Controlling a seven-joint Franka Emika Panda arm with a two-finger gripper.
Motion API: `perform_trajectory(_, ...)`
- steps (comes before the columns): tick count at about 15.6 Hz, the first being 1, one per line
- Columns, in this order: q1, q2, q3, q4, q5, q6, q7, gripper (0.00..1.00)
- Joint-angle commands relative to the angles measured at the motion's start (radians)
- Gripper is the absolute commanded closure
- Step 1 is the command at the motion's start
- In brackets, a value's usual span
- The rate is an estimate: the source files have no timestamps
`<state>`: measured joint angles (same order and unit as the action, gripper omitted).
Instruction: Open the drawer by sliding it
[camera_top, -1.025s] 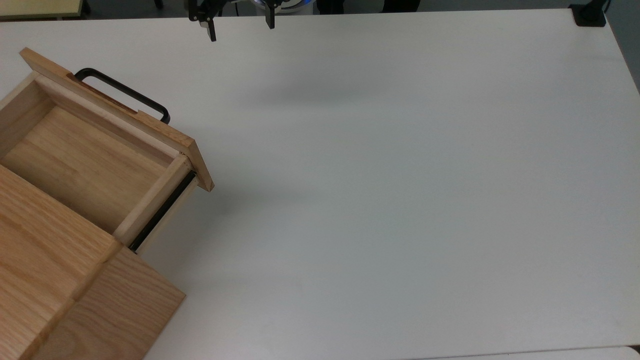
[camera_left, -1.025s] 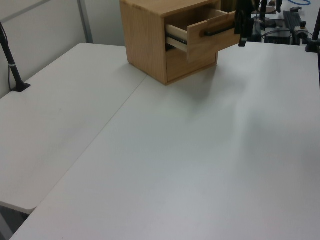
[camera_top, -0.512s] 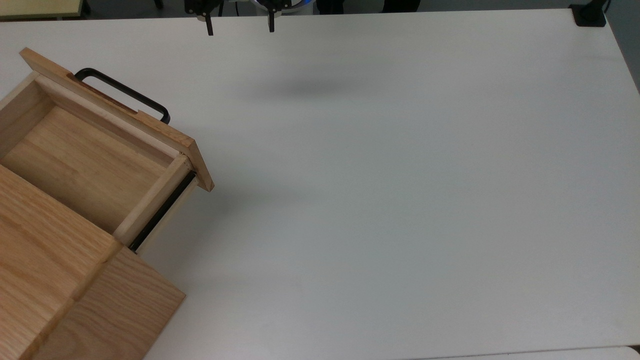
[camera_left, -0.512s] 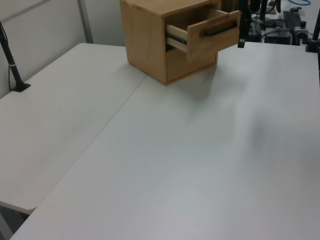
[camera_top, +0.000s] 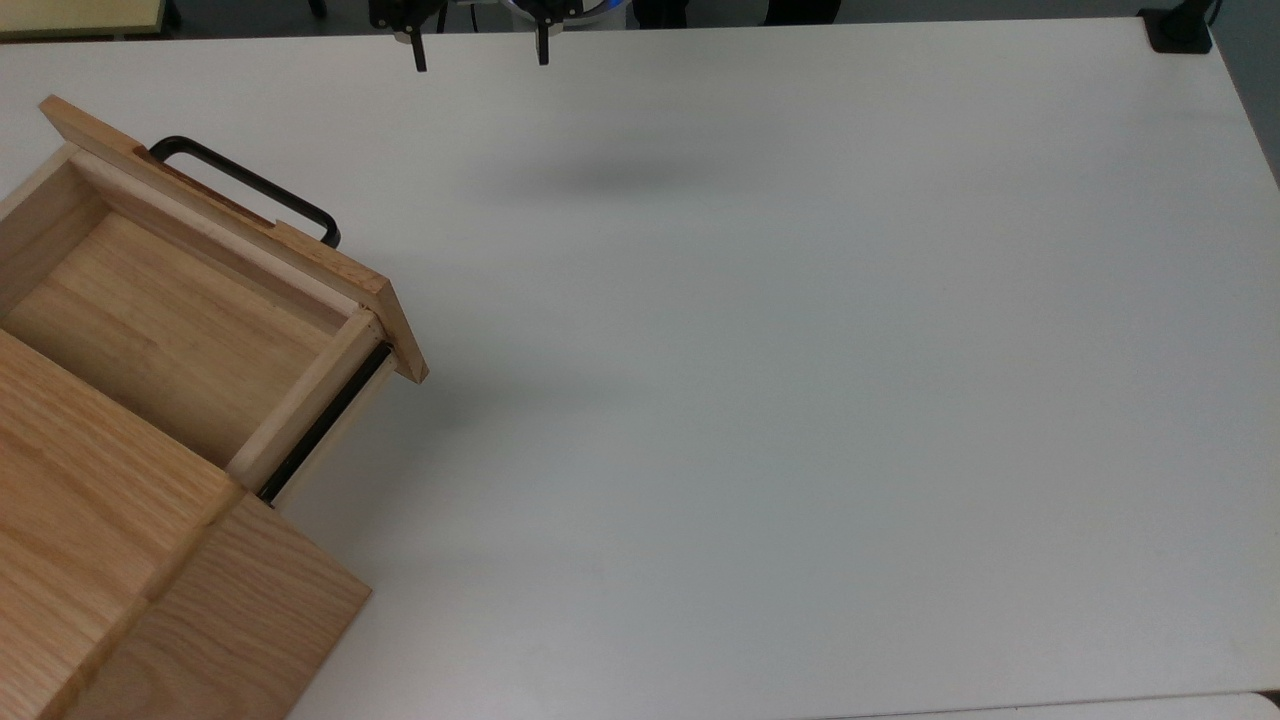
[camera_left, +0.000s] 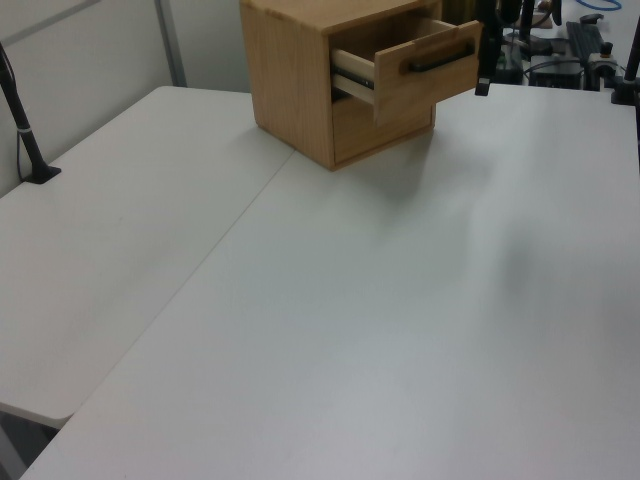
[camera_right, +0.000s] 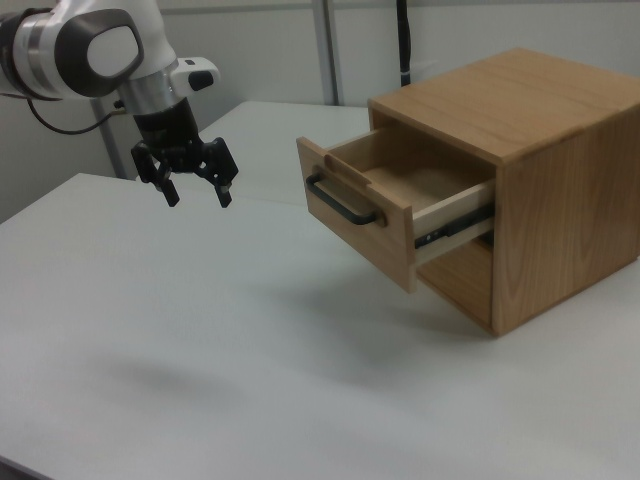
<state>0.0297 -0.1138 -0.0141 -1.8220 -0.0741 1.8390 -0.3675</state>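
The drawer (camera_right: 385, 205) is standing well out of the cabinet (camera_right: 520, 150) — its tray floor is showing in the top view and its black side rail (camera_top: 325, 425) is lying exposed along the top view's right flank of the tray. The cabinet is sitting at the top view's lower left corner of the desk (camera_top: 800, 400), with the drawer front and its black bar handle (camera_top: 245, 190) pointing toward the top view's upper edge. Judged against the task, the sliding step is looking complete or nearly so, and the phase in hand appears to be clearance rather than pulling. The pincer (camera_right: 195, 180) is hanging above the desk with its fingers (camera_right: 170, 190) spread wide and holding nothing, well apart from the handle (in the right view it is sitting to the left of the drawer front). If further extension is wanted, the next move is calling for the pincer to come down level with the bar, straddle it, close, and draw along the rail line; otherwise nothing more than a retreat is needed. Several items are not resolving: the top view is cutting off the pincer body at its upper edge, the cabinet is running off the top view's left and lower edges, and how much rail travel is remaining inside the cabinet is hidden.
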Motion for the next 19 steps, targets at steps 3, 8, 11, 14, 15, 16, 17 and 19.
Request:
perform_trajectory(3, -0.004, 0.112, 0.019, 0.211, 0.004, -0.239, 0.458, 0.0)
perform_trajectory(8, -0.005, 0.108, 0.02, 0.196, -0.012, -0.245, 0.247, 0.0)
perform_trajectory(11, -0.007, 0.108, 0.02, 0.196, -0.013, -0.248, 0.2, 0.0)
perform_trajectory(14, -0.005, 0.109, 0.02, 0.196, -0.013, -0.247, 0.208, 0.0)
perform_trajectory(15, -0.005, 0.109, 0.02, 0.198, -0.013, -0.247, 0.211, 0.0)
perform_trajectory(16, -0.007, 0.109, 0.02, 0.198, -0.013, -0.247, 0.211, 0.0)
perform_trajectory(17, -0.007, 0.109, 0.02, 0.198, -0.012, -0.247, 0.211, 0.0)
perform_trajectory(19, -0.007, 0.111, 0.02, 0.198, -0.013, -0.247, 0.21, 0.0)
